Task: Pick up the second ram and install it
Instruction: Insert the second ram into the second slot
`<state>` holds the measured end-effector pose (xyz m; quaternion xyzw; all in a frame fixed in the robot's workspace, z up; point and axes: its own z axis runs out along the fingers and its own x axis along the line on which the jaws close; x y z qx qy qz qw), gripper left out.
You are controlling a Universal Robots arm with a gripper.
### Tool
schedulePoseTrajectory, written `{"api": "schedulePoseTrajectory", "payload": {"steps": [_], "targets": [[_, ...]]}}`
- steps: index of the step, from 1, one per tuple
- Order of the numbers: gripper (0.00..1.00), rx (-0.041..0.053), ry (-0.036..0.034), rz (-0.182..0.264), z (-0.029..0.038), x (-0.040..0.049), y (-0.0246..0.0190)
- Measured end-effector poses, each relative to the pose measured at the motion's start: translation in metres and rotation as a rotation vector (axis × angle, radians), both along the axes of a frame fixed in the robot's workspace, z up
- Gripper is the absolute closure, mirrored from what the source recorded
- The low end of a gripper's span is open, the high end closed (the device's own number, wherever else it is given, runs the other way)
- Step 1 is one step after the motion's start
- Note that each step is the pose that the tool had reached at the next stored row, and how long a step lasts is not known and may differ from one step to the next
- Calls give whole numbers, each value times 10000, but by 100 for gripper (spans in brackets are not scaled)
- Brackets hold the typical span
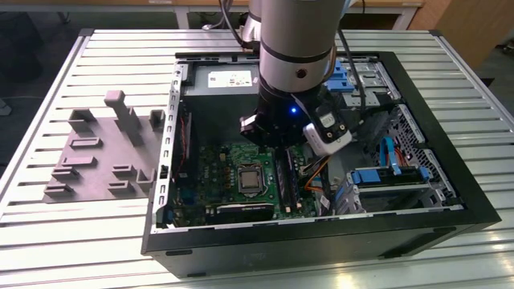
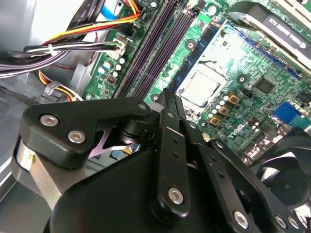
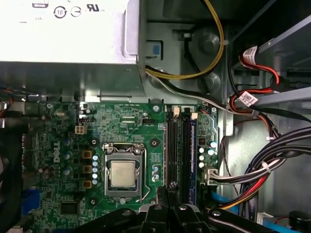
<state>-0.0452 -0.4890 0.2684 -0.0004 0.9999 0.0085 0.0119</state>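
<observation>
Gripper (image 3: 170, 188): fingers pressed together, the blue-edged memory stick held between them, poised low over the memory slots (image 3: 174, 145) beside the processor socket (image 3: 122, 174), apparently to press downward.
Computer case (image 1: 449, 180): lies open-sided, exposing the socket.
Second ram (image 3: 191, 145): judged the blue-edged stick held in the gripper, above the slots; not yet seated.
</observation>
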Motion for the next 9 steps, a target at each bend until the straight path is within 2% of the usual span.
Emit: {"api": "schedulePoseTrajectory", "payload": {"steps": [9], "targets": [[89, 0, 0, -142, -54, 12, -10]]}}
